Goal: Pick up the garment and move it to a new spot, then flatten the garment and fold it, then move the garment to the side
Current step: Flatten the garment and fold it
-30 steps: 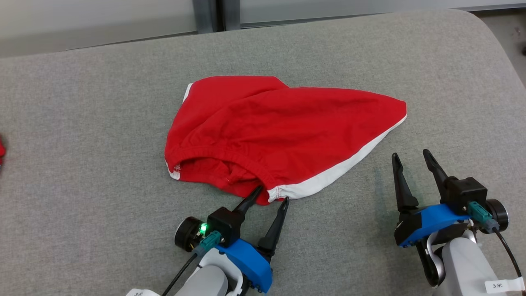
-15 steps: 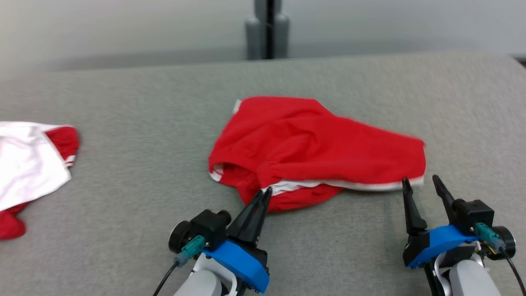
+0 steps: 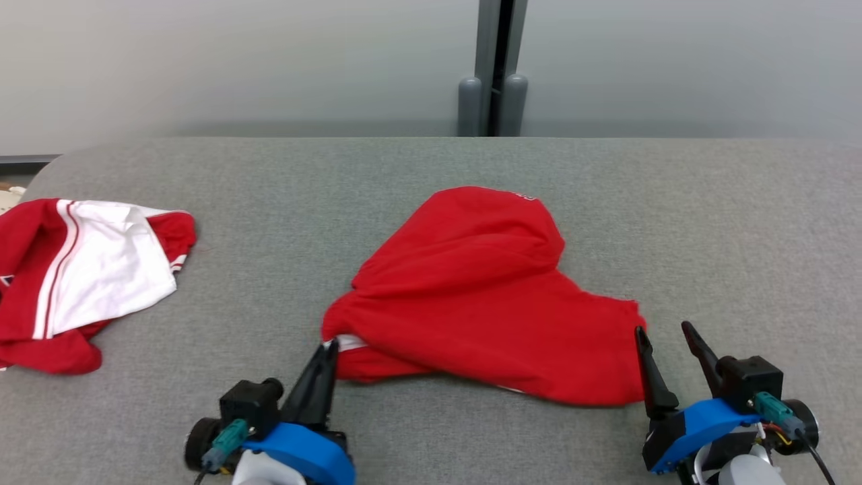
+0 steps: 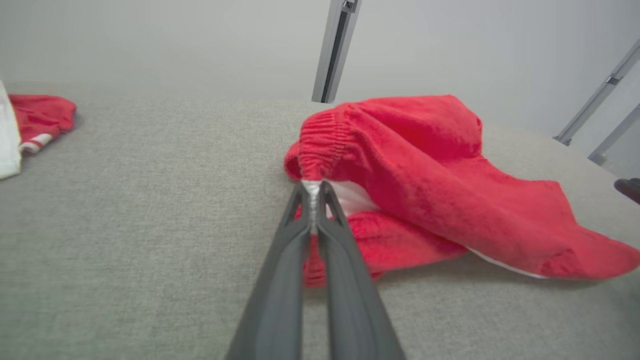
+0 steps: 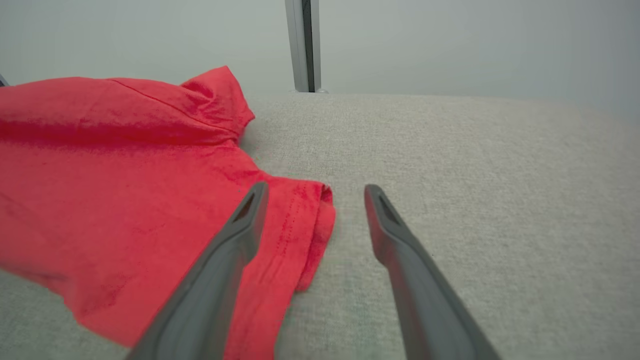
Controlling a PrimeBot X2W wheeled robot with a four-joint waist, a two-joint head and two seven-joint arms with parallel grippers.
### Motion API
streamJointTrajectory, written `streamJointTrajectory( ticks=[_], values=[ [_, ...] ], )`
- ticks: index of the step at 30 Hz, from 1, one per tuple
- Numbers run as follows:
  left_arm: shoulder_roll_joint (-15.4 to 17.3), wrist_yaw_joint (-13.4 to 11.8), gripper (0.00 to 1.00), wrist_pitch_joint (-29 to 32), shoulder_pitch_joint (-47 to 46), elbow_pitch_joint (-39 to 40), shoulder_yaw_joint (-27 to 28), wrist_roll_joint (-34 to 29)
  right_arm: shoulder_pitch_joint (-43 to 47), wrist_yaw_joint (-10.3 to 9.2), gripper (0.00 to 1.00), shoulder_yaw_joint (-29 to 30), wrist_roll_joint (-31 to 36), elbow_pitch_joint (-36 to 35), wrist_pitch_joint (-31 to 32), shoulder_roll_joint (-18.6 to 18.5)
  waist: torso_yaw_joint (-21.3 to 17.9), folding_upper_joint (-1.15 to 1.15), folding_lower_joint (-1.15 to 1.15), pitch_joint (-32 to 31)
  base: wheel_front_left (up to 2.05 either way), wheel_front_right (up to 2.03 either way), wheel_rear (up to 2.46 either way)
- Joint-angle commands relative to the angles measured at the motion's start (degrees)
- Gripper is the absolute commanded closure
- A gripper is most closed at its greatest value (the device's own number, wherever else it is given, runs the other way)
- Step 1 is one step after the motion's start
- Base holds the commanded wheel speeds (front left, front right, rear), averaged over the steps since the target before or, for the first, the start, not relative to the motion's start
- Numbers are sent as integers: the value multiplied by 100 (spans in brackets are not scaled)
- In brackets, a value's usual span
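The garment [image 3: 491, 303] is a pair of red shorts with white trim, lying rumpled on the grey table [image 3: 404, 175]. My left gripper [image 3: 328, 347] is shut on the white-trimmed waistband corner at the garment's near-left end; the pinched elastic waistband [image 4: 325, 145] bunches above the gripper [image 4: 313, 186] in the left wrist view. My right gripper [image 3: 663, 331] stands open at the garment's near-right hem. In the right wrist view that hem [image 5: 305, 225] lies between the open gripper's [image 5: 314, 192] fingers, under the left one.
A second red and white garment [image 3: 87, 269] lies crumpled at the table's left end. A grey post [image 3: 495, 74] stands behind the table's far edge against a pale wall. Bare grey cloth stretches right of the shorts [image 3: 741, 236].
My left gripper closed on the waistband corner and dragged it toward the near left, folding the garment over itself. The head camera also swung, bringing the second garment into view.
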State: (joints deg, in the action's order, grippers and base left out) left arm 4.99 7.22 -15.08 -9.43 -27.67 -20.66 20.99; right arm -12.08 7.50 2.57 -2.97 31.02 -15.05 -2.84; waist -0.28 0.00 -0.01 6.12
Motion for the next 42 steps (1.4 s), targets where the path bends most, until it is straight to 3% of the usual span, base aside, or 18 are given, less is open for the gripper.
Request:
streamJointTrajectory(
  ticks=[1, 2, 3, 4, 10, 20, 42],
  values=[
    [39, -65, 67, -13, 58, -226, 298, -166, 140, -1, 0, -71, -81, 21, -17, -13, -107, 0, 1, 8, 0, 0, 0],
    [29, -115, 23, -15, 57, -284, 429, -228, 160, -1, 0, -99, -95, 27, -17, -13, -151, 0, 1, 15, 0, 0, 0],
    [29, -115, 23, -15, 57, -284, 429, -228, 160, -1, 0, -99, -95, 27, -17, -13, -151, 0, 1, 15, 0, 0, 0],
    [18, -163, 0, -14, 67, -355, 542, -280, 191, -1, 0, -135, -103, 14, -18, -12, -197, 0, 1, 18, 0, 0, 0],
    [-84, -376, 0, -14, 247, -446, 1058, -598, 467, -1, 0, -566, -291, -45, -18, -8, -354, 0, 1, 33, 0, 0, 0],
    [-204, -241, 0, -14, 458, -274, 1209, -855, 528, -1, 0, -1439, -874, 146, -17, -13, -277, 0, 1, 74, 0, 0, 0],
    [-212, -201, 0, -14, 486, -163, 926, -628, 421, -1, 0, -1566, -849, 57, -18, -18, -295, 0, 1, 48, 0, 0, 0]
  ],
)
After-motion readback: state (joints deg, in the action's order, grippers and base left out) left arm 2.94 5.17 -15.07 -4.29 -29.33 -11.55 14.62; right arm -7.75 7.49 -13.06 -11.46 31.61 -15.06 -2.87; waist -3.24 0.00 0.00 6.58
